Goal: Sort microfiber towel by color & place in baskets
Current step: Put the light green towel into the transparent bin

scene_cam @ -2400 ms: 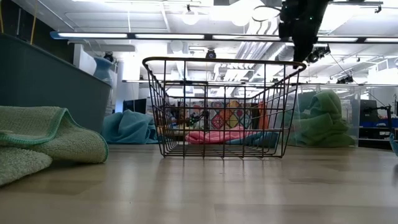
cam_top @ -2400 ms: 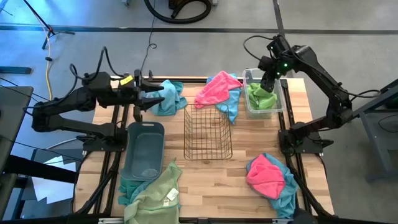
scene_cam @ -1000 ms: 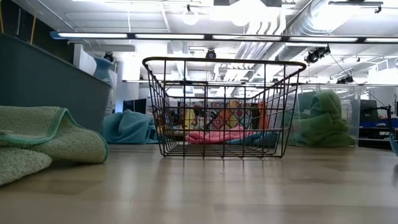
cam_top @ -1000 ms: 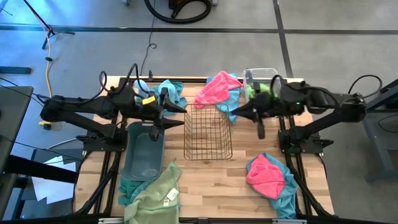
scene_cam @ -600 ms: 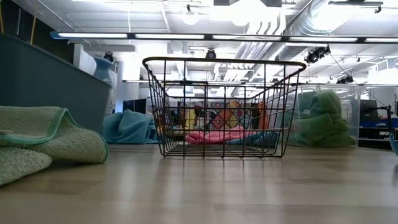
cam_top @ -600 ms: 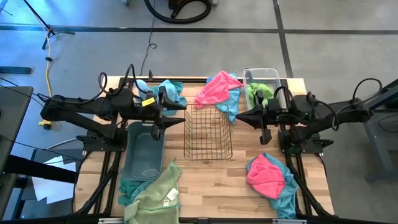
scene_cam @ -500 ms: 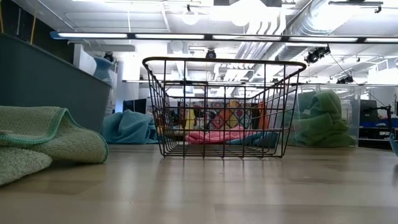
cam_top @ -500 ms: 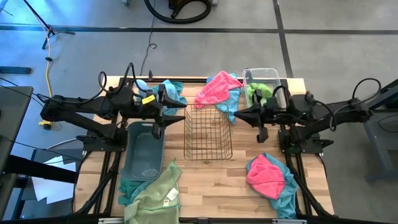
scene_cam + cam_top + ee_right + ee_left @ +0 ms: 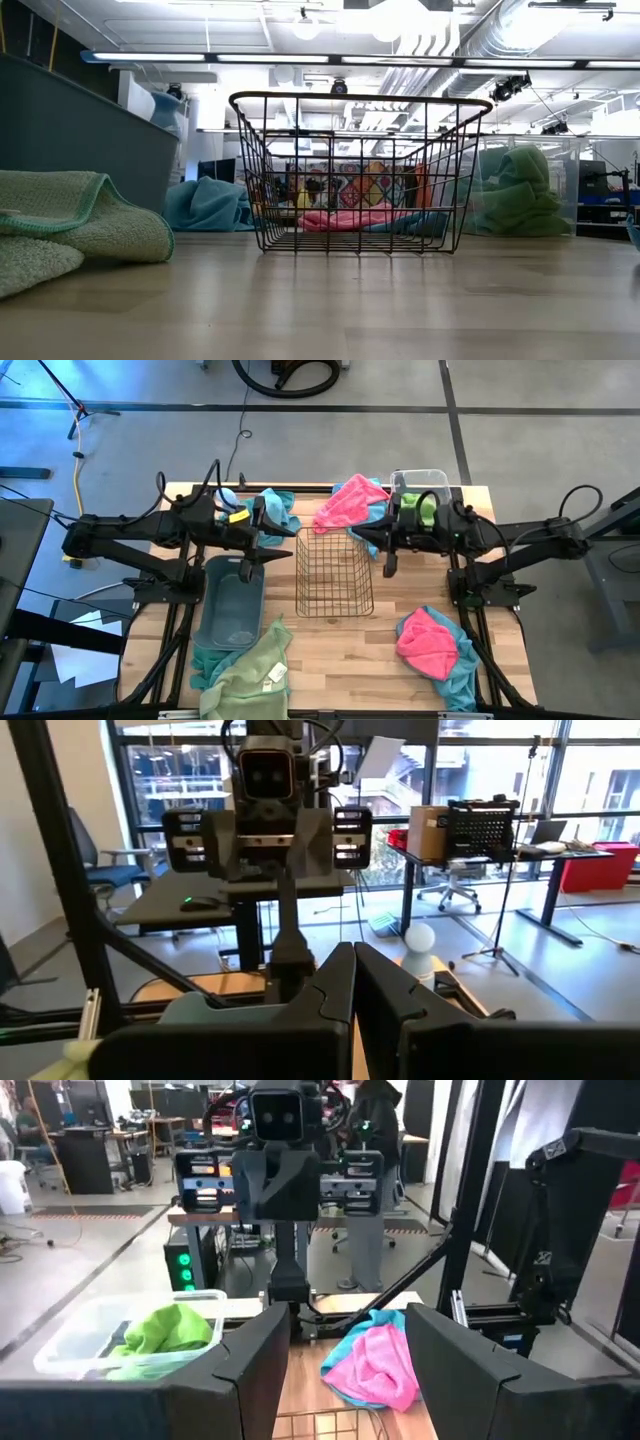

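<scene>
Hovering over the far half of the bench [image 9: 330, 650], both arms face each other across the copper wire basket [image 9: 334, 573]. Right end effector [image 9: 362, 535]: fingers nearly closed, empty, just beside the pink towel [image 9: 350, 503] on teal at the far edge. Left end effector [image 9: 283, 538]: fingers part open, empty, beside the teal towel [image 9: 272, 512]. One green towel [image 9: 420, 510] lies in the clear bin [image 9: 421, 481]; the grey tub [image 9: 232, 600] looks empty. Judgement: open the right fingers first, pinch only the pink layer, lift clear of the teal. No readable labels.
</scene>
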`<control>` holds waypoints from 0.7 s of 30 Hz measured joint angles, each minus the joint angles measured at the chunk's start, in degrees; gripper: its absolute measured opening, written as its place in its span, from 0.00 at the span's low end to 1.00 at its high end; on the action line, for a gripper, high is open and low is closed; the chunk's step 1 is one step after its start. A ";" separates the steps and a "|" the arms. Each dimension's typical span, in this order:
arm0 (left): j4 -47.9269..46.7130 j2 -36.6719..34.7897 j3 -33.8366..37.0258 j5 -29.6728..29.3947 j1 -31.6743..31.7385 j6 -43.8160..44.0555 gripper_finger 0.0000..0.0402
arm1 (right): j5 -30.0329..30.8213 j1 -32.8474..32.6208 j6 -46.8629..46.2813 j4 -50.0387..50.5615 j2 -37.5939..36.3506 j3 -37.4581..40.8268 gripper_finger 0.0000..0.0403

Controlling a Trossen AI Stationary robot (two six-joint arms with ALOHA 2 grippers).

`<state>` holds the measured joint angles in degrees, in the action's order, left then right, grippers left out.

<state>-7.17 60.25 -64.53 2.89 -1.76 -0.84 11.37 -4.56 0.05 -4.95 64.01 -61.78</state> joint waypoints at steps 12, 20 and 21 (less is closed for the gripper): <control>-6.90 -0.66 0.00 0.87 -7.16 13.57 0.47 | -0.26 0.81 -0.02 0.78 0.00 -0.02 0.00; -14.89 3.71 -4.48 -6.70 -22.25 14.22 0.47 | -0.24 0.84 0.23 1.40 0.00 -0.04 0.00; -17.66 4.69 -5.68 -7.65 -23.84 14.28 0.47 | -0.24 0.84 0.25 1.40 0.00 -0.04 0.00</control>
<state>-24.83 64.94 -70.22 -4.76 -25.60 13.44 11.14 -3.73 0.30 -3.55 64.01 -61.82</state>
